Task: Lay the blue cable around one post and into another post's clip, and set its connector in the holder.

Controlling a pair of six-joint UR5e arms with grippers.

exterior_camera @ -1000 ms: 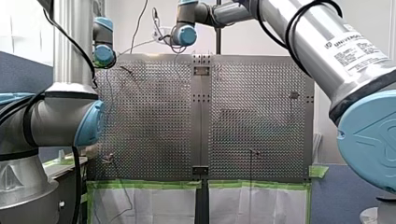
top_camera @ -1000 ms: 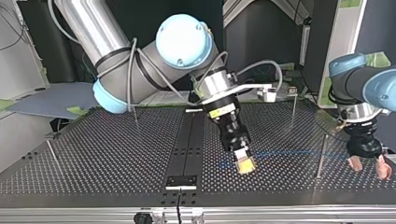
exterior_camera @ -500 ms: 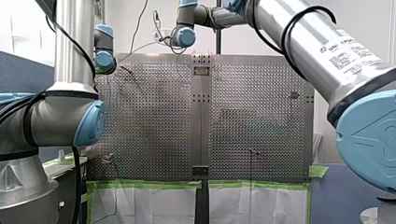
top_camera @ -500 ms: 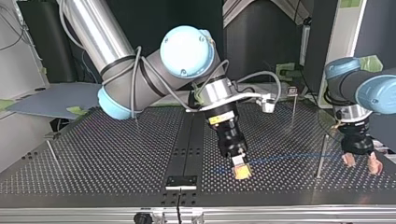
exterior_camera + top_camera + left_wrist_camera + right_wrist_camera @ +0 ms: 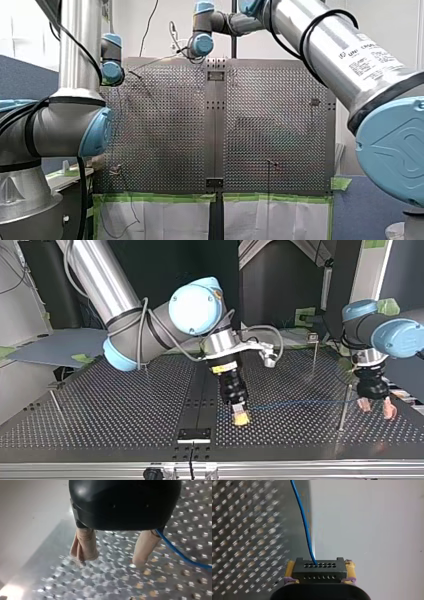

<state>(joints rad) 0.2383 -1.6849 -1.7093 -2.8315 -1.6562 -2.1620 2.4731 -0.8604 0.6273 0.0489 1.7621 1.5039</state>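
Note:
My right gripper (image 5: 241, 418) hangs low over the perforated table (image 5: 110, 405) beside the dark centre strip, its yellow pads shut on a black connector (image 5: 320, 571). The blue cable (image 5: 303, 522) leaves the connector's top face. In the top view the blue cable (image 5: 300, 404) runs just above the plate toward a thin post (image 5: 343, 407) at the right. My left gripper (image 5: 377, 409) hovers beside that post, open, with nothing between its beige pads (image 5: 86, 545). In the left wrist view the cable (image 5: 180, 553) passes outside one finger. A black holder (image 5: 194, 434) sits at the strip's near end.
More thin posts stand at the top view's back right (image 5: 314, 352), left edge (image 5: 55, 405) and back left (image 5: 145, 365). My right arm's cable loop and wrist camera (image 5: 267, 357) hang behind its gripper. Green tape (image 5: 215, 197) edges the table in the front view.
My right gripper has carried the connector toward the top view's left, nearer the centre strip, drawing the cable along. My left gripper has shifted slightly left, closer to the post, still open.

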